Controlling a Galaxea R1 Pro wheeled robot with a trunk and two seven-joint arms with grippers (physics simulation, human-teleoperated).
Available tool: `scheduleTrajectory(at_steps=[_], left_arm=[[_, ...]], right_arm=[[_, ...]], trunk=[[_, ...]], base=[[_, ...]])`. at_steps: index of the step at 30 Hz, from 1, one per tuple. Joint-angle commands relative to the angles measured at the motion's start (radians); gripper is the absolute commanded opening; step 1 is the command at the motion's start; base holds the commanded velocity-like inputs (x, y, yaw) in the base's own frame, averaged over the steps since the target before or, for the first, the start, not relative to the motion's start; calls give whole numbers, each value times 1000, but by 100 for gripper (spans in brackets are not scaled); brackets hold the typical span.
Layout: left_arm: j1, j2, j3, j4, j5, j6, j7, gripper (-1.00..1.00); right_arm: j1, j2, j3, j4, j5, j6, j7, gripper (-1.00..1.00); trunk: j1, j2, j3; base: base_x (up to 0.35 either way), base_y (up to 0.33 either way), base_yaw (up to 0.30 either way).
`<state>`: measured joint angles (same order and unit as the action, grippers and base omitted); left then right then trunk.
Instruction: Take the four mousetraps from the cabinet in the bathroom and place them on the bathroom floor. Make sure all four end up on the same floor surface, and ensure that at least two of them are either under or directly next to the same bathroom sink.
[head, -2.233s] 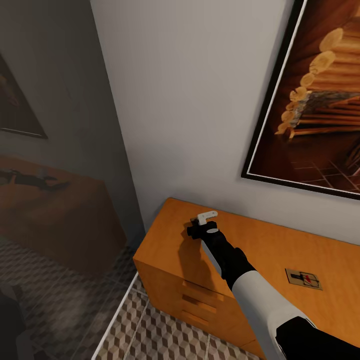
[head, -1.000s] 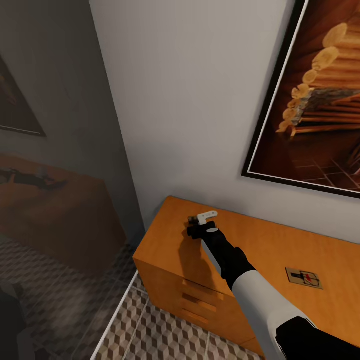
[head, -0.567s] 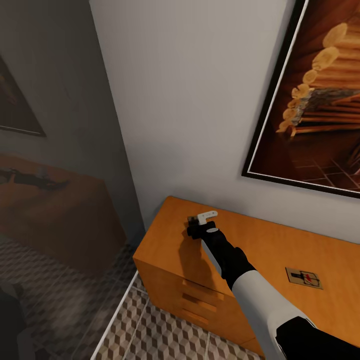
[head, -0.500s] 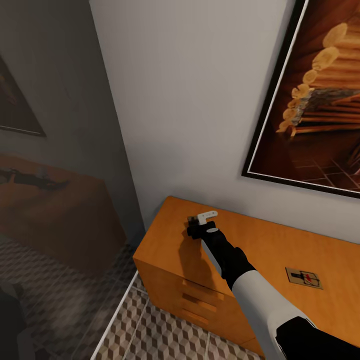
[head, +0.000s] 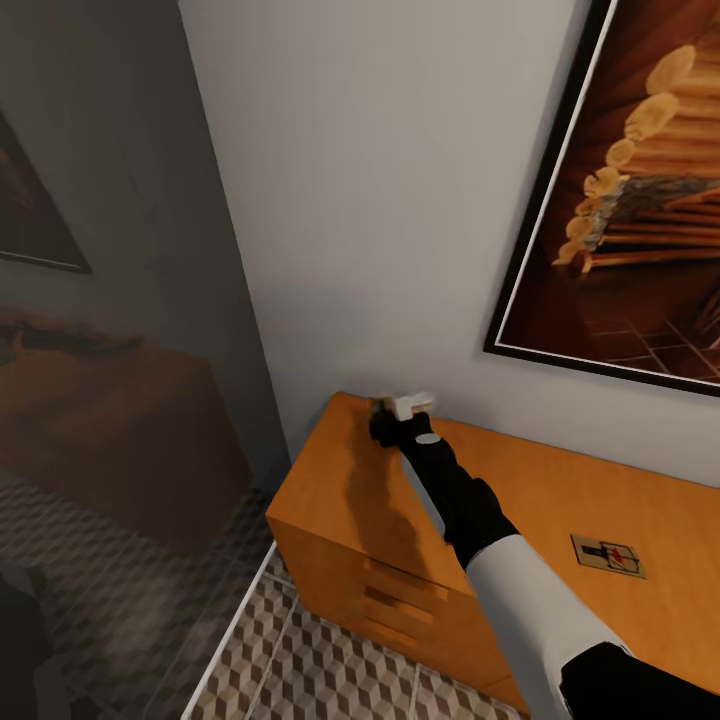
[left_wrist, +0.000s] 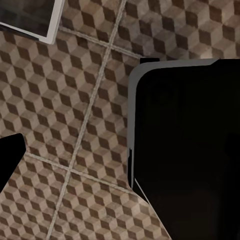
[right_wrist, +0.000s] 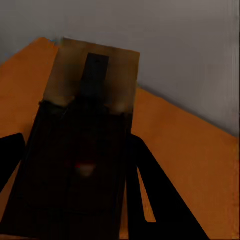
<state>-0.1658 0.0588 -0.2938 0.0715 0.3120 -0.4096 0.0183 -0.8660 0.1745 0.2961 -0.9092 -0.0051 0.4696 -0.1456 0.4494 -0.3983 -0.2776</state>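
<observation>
Orange-brown cabinet (head: 560, 490) top, head view: your right gripper (head: 385, 408) hangs over its far left corner, while another mousetrap (head: 607, 556) lies flat well to the right. Right wrist view: your fingers (right_wrist: 150, 200) are clamped on a held mousetrap (right_wrist: 92, 75), its long axis running straight out along them. Left wrist view: bathroom floor (left_wrist: 65, 115) tiles below; I cannot tell that gripper's state.

My cabinet (head: 560, 500) reads orange-brown, its drawers marked by dark slots. The mousetrap (head: 607, 556) lying on it is tan with dark wire and a red spot. I see the floor (left_wrist: 75, 100) tiled in brown, beige and white cubes with pale grout. The wall (head: 380, 200) is pale grey; the dark-framed picture (head: 640, 190) shows golden logs on brown.
</observation>
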Motion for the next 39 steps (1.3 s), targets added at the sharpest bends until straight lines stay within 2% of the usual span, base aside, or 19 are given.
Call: scheduleTrajectory(at_steps=[1, 4, 9, 18, 35, 39], left_arm=[[-1, 0, -8, 3, 4, -7, 2, 100], [-1, 0, -8, 2, 4, -7, 1, 100], [-1, 0, -8, 2, 4, -8, 0, 100], [-1, 0, -8, 2, 4, -8, 0, 100], [-1, 0, -8, 2, 4, -8, -1, 100], [-1, 1, -8, 2, 4, -8, -21, 100]], right_arm=[[-1, 0, 2, -56, -3, 32, -6, -100], [-1, 0, 2, -198, -4, 163, -7, -100], [-1, 0, 2, -273, -5, 238, -6, -100], [-1, 0, -1, -280, -4, 251, -8, -100], [-1, 0, 1, -277, -6, 254, -8, -100], [-1, 0, 1, -276, -6, 254, -8, -100]], trunk=[[1, -2, -2], [1, -2, -2], [1, -2, -2], [1, -2, -2], [1, -2, -2], [1, -2, -2]], base=[[0, 0, 0], [0, 0, 0], [0, 0, 0], [-83, 0, 0], [-323, 0, 0], [-310, 0, 0]])
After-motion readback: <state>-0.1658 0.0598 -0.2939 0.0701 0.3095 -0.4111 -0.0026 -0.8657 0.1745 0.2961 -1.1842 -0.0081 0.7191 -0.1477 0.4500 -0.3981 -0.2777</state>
